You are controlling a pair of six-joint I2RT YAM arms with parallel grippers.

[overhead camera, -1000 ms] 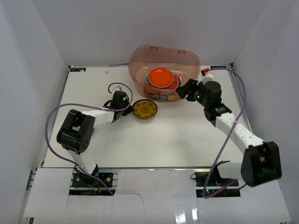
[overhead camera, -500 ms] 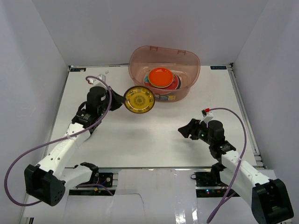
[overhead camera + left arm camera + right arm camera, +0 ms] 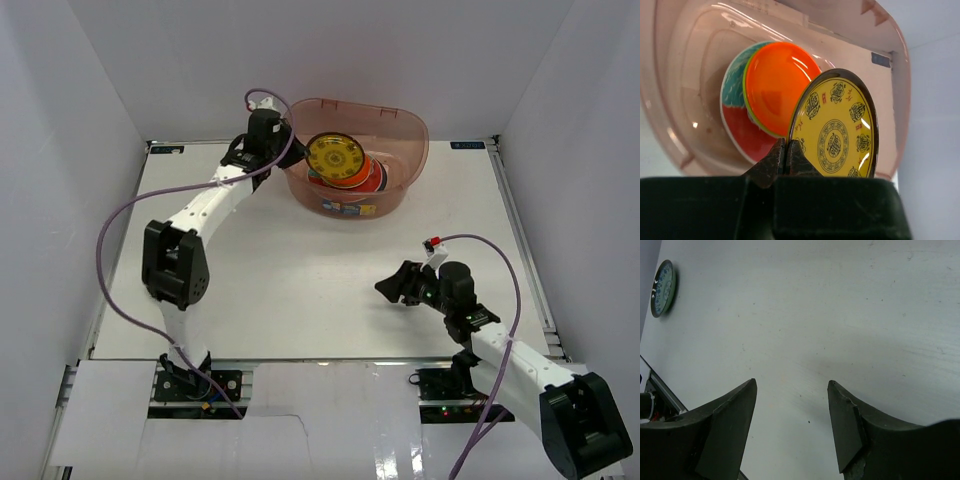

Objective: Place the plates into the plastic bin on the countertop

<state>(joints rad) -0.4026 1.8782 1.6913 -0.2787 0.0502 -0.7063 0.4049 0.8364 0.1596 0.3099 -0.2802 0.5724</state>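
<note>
White walls [image 3: 90, 100] boxed in the cell on three sides. The flat white bench [image 3: 300, 290] had a thin dark edge. The plastic bin [image 3: 412, 140], translucent pinkish-brown, sat at the far edge, approx centre, label facing me.

Left arm [image 3: 215, 200] was stretched far fwd from its base, elbow raised over the bench's left half, wrist reaching to the bin's left rim. Right arm [image 3: 500, 345] lay low at near right, pointing left across the bench.

Left end effector [image 3: 786, 152] was clamped tight on the lower edge of the yellow plate [image 3: 837, 135], fingers w/ no visible gap. That plate, gold w/ dark medallions, was held tilted above the bin's inside, over the stack.

In the bin, the orange plate [image 3: 772, 85] sat on top of a lime green one [image 3: 746, 95], w/ the red-teal floral plate [image 3: 737, 125] under both.

Right end effector [image 3: 792, 384] was spread wide w/ nothing between its fingers, just above bare bench.

Right wrist view also showed a small blue-patterned plate [image 3: 664, 287] at the bench's edge; whether flat or propped, couldn't tell.
</note>
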